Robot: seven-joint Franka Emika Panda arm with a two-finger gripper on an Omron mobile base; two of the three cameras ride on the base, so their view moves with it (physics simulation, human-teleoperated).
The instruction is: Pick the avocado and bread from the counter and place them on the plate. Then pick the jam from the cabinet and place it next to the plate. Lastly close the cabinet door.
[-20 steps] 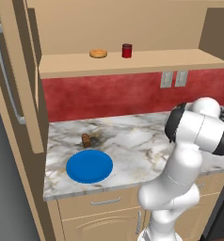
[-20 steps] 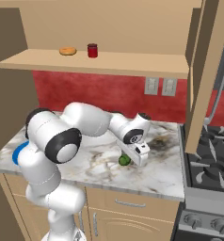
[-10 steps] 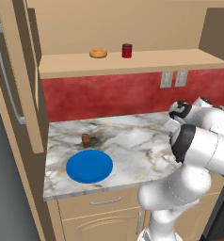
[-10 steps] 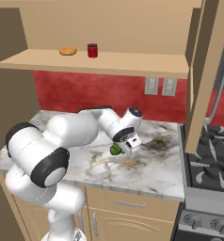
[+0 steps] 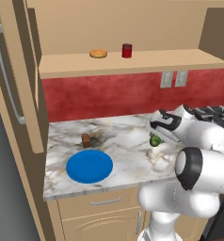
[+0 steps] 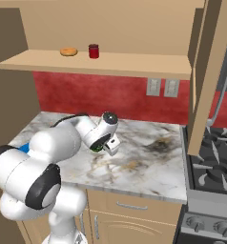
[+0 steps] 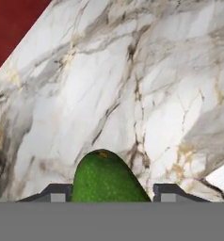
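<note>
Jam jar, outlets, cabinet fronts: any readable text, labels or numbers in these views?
None readable anywhere.
Jam jar: plain dark red, no label visible.
Wall outlets: blank grey plates, no markings.
Cabinet door and drawer fronts: plain wood.
Stove knobs: too small to tell whether they carry any marks.

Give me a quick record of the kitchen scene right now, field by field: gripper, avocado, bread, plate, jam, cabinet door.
gripper: shut on the avocado, lifted above the counter
avocado: between the two fingertips, marble below it
bread: on the counter, just behind the plate, not on it
plate: blue, near the counter's front edge, nothing on it
jam: upright on the cabinet shelf, right of the ring-shaped pastry
cabinet door: open
</note>
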